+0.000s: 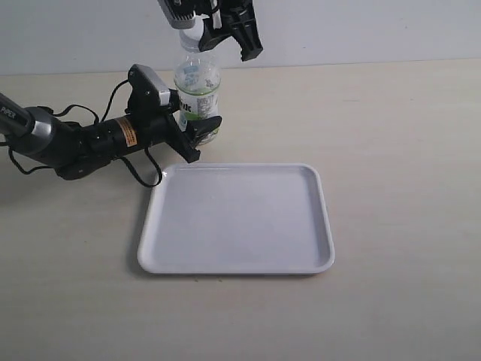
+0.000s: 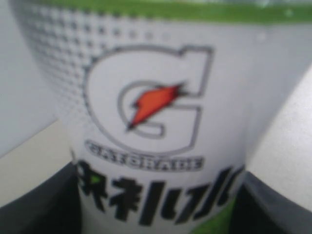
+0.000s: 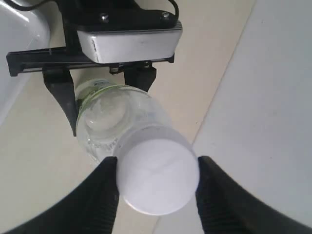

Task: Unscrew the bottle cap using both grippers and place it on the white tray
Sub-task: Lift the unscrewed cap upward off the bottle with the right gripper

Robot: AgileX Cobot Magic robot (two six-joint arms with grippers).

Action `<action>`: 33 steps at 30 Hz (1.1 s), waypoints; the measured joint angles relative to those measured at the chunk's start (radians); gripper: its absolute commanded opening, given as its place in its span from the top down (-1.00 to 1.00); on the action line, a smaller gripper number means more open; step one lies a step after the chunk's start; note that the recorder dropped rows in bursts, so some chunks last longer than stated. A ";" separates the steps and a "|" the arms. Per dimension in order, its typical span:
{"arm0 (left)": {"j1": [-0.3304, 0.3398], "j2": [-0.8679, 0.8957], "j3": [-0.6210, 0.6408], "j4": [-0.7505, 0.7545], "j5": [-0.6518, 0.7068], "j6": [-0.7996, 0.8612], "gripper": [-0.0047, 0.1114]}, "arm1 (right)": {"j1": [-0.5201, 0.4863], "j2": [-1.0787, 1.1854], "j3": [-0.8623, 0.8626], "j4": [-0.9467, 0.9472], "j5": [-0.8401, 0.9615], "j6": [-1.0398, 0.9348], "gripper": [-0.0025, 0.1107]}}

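Observation:
The clear bottle (image 1: 197, 90) is held upright a little above the table just behind the white tray (image 1: 237, 248). My left gripper (image 1: 197, 137) is shut on the bottle's lower body; in the left wrist view the label (image 2: 146, 122) fills the frame, with a black finger (image 2: 34, 207) on either side of it. From above, my right gripper (image 3: 158, 178) is shut on the white bottle cap (image 3: 158, 176), its ribbed fingers (image 3: 100, 200) pressed against opposite sides. The cap sits on top of the bottle's neck. The tray holds nothing.
The left arm (image 1: 83, 139) with its cables lies across the table at the left. Its grey-silver wrist block (image 3: 129, 41) shows beyond the bottle in the right wrist view. A pale wall (image 1: 361, 30) rises behind the table.

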 measured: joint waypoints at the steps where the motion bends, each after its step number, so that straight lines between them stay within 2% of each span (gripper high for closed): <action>1: 0.000 0.000 0.000 0.000 0.000 0.000 0.92 | 0.000 0.000 0.000 -0.002 0.000 -0.026 0.96; 8: 0.000 0.000 0.000 0.000 0.000 -0.006 0.92 | 0.000 -0.002 0.000 -0.008 0.007 -0.072 0.96; 17: 0.000 0.000 0.000 -0.002 0.002 -0.017 0.92 | 0.000 -0.059 0.000 -0.008 0.070 -0.027 0.96; 24: 0.000 0.000 0.000 -0.033 0.017 -0.099 0.92 | 0.000 -0.130 0.000 -0.014 0.161 0.416 0.96; 29: 0.000 0.000 0.000 -0.038 0.028 -0.170 0.92 | 0.000 -0.174 0.000 -0.057 0.168 0.925 0.96; 33: 0.000 0.000 0.000 -0.038 0.035 -0.221 0.92 | 0.000 -0.178 0.000 -0.070 0.171 1.232 0.96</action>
